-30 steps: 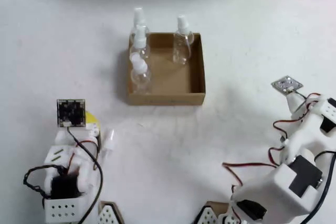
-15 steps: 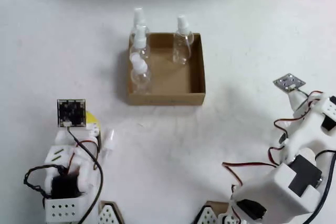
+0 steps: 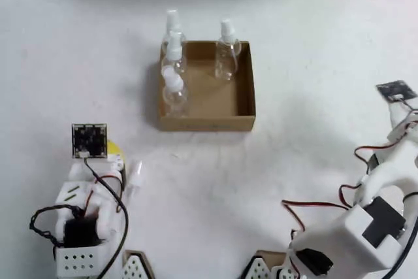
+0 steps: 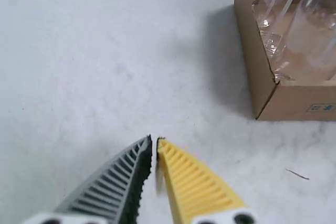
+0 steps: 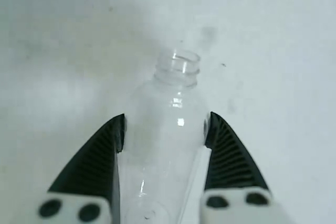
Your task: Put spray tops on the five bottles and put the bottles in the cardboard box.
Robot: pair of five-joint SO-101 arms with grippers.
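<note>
At the near edge of the table (image 3: 294, 31), the left arm (image 3: 78, 227) was observed at the near left corner and the right arm (image 3: 366, 227) at the near right corner. In the left wrist view the left gripper (image 4: 155, 144) was found closed, its grey finger (image 4: 113, 187) and yellow finger (image 4: 191, 184) meeting at the tips with nothing between them, above bare table surface. In the right wrist view the right gripper (image 5: 164, 121) was found clamped on an uncapped bottle (image 5: 168, 95). The clear body was held between the two black fingers (image 5: 97, 153), and the open threaded neck pointed away from the wrist, over the table. Whether the bottle touched the table could not be determined.

A loose spray top (image 3: 136, 173) was noted lying on the table just beside the left arm, on the side towards the right arm.

Further out, near the middle of the table, the cardboard box (image 3: 208, 122) was recorded, open at the top. Four bottles fitted with spray tops were seen upright in it. Three were lined along its left wall: a near-left bottle (image 3: 174, 93), a middle-left bottle (image 3: 174, 57) and a far-left bottle (image 3: 173, 27). A far-right bottle (image 3: 227, 53) stood at the far wall. The near right part of the box floor was unoccupied. One corner of the box, with clear bottles inside, was also visible in the left wrist view, well apart from the closed fingers.
</note>
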